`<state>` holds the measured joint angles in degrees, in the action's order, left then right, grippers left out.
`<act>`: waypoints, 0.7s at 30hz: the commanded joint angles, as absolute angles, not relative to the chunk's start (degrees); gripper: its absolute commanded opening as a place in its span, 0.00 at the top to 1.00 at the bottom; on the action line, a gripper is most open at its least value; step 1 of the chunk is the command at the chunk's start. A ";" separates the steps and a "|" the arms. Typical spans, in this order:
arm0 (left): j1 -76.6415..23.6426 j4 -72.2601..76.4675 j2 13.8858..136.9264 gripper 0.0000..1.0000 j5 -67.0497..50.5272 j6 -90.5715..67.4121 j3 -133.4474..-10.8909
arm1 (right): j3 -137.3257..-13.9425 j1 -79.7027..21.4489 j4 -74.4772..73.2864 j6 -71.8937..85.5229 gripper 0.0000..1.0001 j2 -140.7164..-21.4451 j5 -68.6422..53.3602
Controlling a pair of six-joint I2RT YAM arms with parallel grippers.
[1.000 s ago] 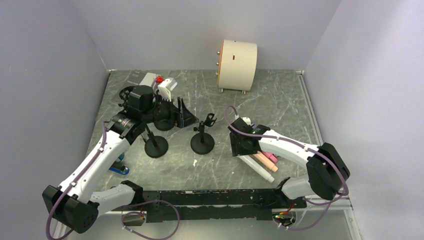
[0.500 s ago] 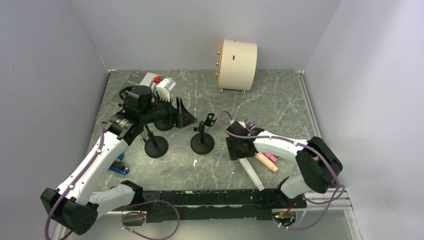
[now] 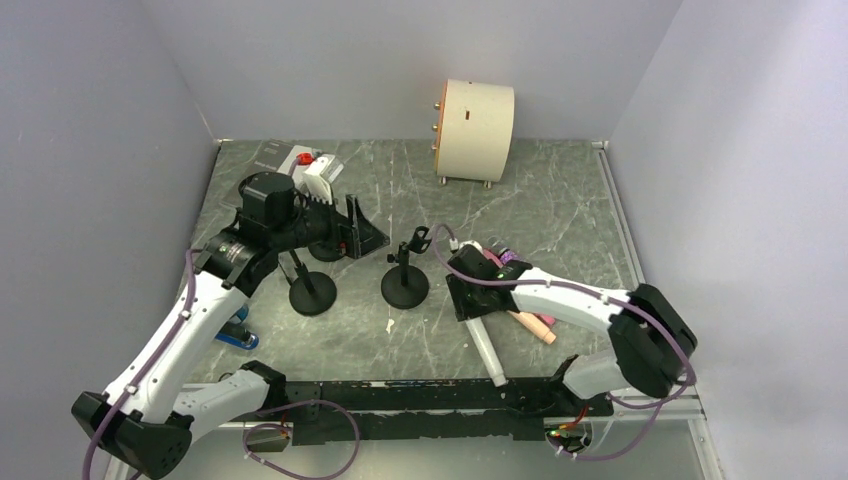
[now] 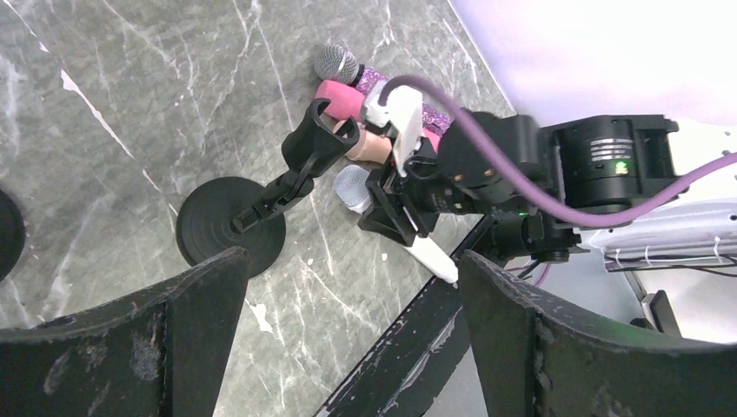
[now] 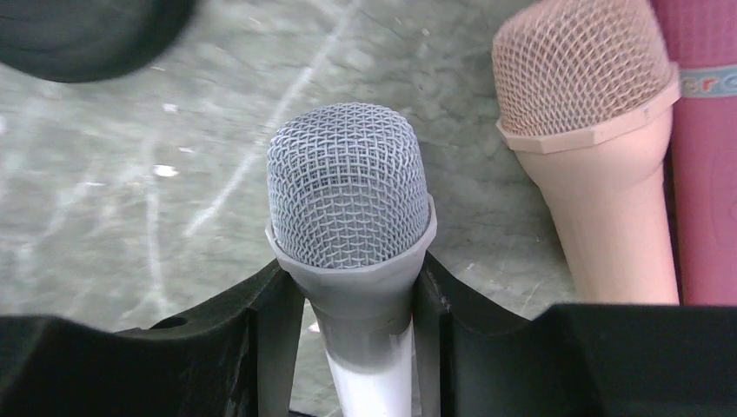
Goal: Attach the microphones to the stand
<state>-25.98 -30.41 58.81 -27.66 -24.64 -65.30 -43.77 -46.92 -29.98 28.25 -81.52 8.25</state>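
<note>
Right jaws have seemingly clenched on the white microphone [image 5: 348,191], dragging it nearer the stand [image 4: 287,182] for mounting; left jaws hang released.

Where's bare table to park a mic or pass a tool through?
Free: back right, between drum and mics; back centre, between drum and white box; front centre, between stands and rail. Crowded: left tool, open, among the stands; right tool gripping the white mic beside the other mics.
</note>
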 commanded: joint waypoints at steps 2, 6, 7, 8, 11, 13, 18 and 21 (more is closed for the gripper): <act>-26.20 -29.95 54.62 0.06 -29.23 -21.46 -66.98 | -48.51 -46.94 -24.73 30.59 0.87 -72.73 6.14; -26.17 -28.68 52.04 0.06 -30.23 -21.49 -65.10 | -57.54 -46.93 -29.38 36.38 0.94 -70.66 12.91; -26.18 -28.92 51.83 0.06 -30.54 -21.72 -65.28 | -58.74 -47.00 -29.60 37.25 0.95 -69.99 15.96; -26.19 -29.14 51.83 0.06 -31.07 -21.96 -65.75 | -59.47 -46.96 -29.29 37.67 0.96 -69.23 18.65; -26.20 -28.73 52.55 0.06 -33.46 -23.47 -66.51 | -62.15 -46.92 -28.11 37.77 1.00 -67.24 25.01; -26.20 -26.85 53.51 0.06 -35.00 -25.05 -66.69 | -64.64 -46.88 -26.88 36.26 1.00 -65.91 27.46; -26.38 -16.82 57.39 0.06 -42.44 -30.54 -65.29 | -70.93 -46.93 -22.21 31.79 1.00 -63.66 26.56; -26.85 -7.73 60.05 0.06 -48.23 -33.86 -63.71 | -72.09 -46.92 -16.39 31.03 1.00 -62.28 20.19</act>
<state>-26.06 -22.02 57.71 -38.61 -28.42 -64.82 -68.14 -46.92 -25.91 33.39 -65.23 23.81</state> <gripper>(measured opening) 0.941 0.468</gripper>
